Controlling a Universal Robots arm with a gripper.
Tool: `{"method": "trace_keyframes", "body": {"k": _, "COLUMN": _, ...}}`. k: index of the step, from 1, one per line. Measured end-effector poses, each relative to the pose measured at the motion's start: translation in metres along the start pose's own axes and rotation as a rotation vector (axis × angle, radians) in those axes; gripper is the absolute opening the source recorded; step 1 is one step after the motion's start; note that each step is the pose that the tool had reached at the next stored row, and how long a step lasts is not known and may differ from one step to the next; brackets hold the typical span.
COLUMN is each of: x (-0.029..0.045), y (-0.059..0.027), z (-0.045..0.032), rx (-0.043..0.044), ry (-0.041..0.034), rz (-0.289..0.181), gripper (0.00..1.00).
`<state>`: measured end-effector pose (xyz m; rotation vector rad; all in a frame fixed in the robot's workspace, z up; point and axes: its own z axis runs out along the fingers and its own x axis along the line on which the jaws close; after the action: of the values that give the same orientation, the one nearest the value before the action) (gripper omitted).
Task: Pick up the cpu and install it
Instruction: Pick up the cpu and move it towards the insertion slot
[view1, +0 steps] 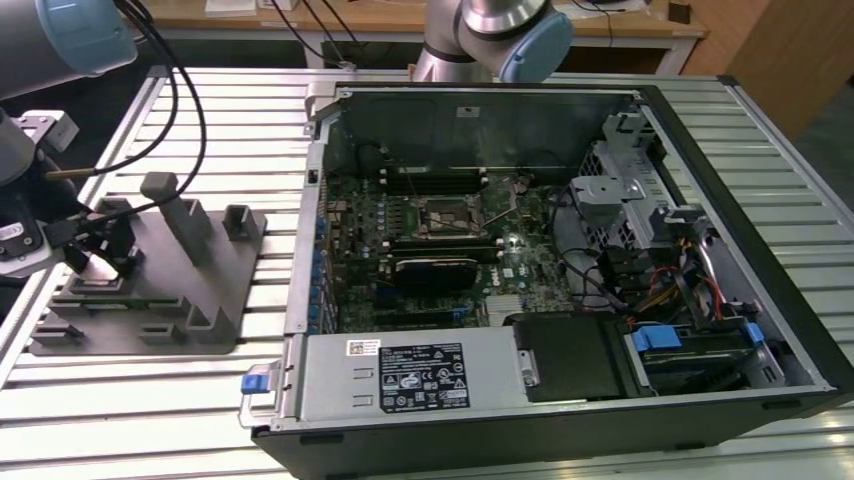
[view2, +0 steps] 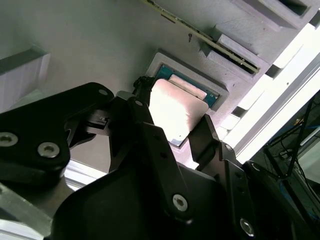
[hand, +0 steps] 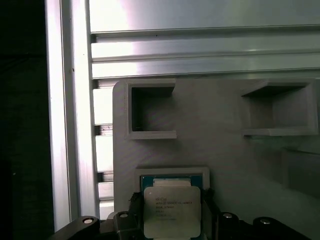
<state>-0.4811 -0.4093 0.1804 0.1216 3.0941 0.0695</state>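
Note:
The cpu (hand: 172, 212) is a flat square chip with a silvery top. It sits between the two black fingers of my gripper (hand: 171, 202), in a square recess (hand: 172, 174) in the grey holder block. In the second wrist view, my gripper (view2: 174, 116) has a finger touching each side of the cpu (view2: 176, 107). In the exterior view, my gripper (view1: 100, 265) is low over the grey holder block (view1: 160, 290) at the exterior view's left. The motherboard's black socket frame (view1: 441, 215) lies inside the open computer case (view1: 534, 250).
The holder block has upright posts (view1: 174, 210) and further empty pockets (hand: 150, 112) close to the gripper. It rests on a slatted metal table (view1: 160, 400). A power supply (view1: 414, 375), drive bays and cable bundles (view1: 654, 270) crowd the case's near and right sides. A second arm's base (view1: 494, 35) stands behind.

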Motion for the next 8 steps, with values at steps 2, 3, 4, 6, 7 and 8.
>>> {"method": "trace_keyframes", "body": {"k": 2, "x": -0.0001, "y": 0.0001, "z": -0.0024, "rx": 0.0002, "ry": 0.0002, "rz": 0.0, "gripper": 0.55}}
{"method": "trace_keyframes", "body": {"k": 3, "x": -0.0001, "y": 0.0002, "z": -0.004, "rx": 0.0001, "ry": 0.0002, "rz": 0.0, "gripper": 0.55}}
{"method": "trace_keyframes", "body": {"k": 4, "x": -0.0002, "y": 0.0003, "z": -0.0059, "rx": 0.0002, "ry": 0.0003, "rz": 0.0, "gripper": 0.55}}
{"method": "trace_keyframes", "body": {"k": 6, "x": -0.0004, "y": 0.0004, "z": -0.0101, "rx": 0.0001, "ry": 0.0002, "rz": 0.0, "gripper": 0.55}}
{"method": "trace_keyframes", "body": {"k": 7, "x": -0.0005, "y": 0.0005, "z": -0.0122, "rx": 0.0001, "ry": 0.0002, "rz": 0.0, "gripper": 0.55}}
{"method": "trace_keyframes", "body": {"k": 8, "x": -0.0006, "y": 0.0006, "z": -0.0145, "rx": 0.0002, "ry": 0.0003, "rz": 0.0, "gripper": 0.55}}
